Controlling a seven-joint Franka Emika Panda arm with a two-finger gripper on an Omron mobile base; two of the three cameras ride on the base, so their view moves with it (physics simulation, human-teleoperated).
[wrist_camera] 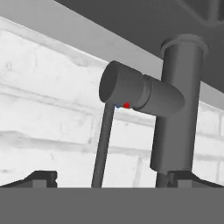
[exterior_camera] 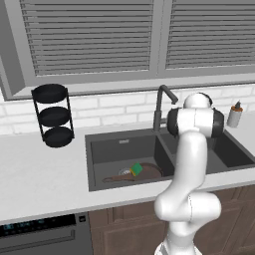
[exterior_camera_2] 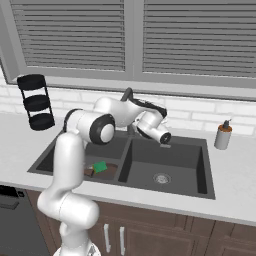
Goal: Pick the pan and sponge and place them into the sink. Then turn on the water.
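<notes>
Pan [exterior_camera: 142, 172] down in the left bowl of the sink [exterior_camera: 99, 142], flat on the bottom, long handle [exterior_camera: 113, 178] pointing left. Sponge [exterior_camera: 136, 170] on top of the pan, green with a bit of yellow, touching it. Same two things in the right base view, half hidden behind the white arm [exterior_camera_2: 65, 165]: sponge [exterior_camera_2: 100, 166] and a bit of pan [exterior_camera_2: 111, 168] in the left bowl. Right bowl with just its round metal drain [exterior_camera_2: 161, 178]. Tall dark faucet [exterior_camera: 163, 102] standing at the back of the sink, between the two bowls, spout curving toward the front. Gripper [exterior_camera_2: 165, 143] up by the faucet, over the back edge of the right bowl, jaws spread wide, nothing between them. In the hand view, two dark fingertips [wrist_camera: 41, 178] low and far apart, faucet post [wrist_camera: 177, 105] straight ahead and very close, round knob [wrist_camera: 131, 89] sticking out sideways with a tiny red dot and blue dot on it, thin lever [wrist_camera: 103, 146] hanging down from it, white brick wall [wrist_camera: 39, 113] behind. Black three-tier rack [exterior_camera: 54, 115] on the counter [exterior_camera: 35, 179] left of the sink, well apart from it. Soap bottle [exterior_camera_2: 222, 135] on the counter right of the sink. Big grey window blinds [exterior_camera: 89, 35] above the wall. In the left base view, the arm's elbow [exterior_camera: 196, 122] in front of the right bowl, blocking most of it. Dishwasher front [exterior_camera: 40, 231] under the counter at the left.
</notes>
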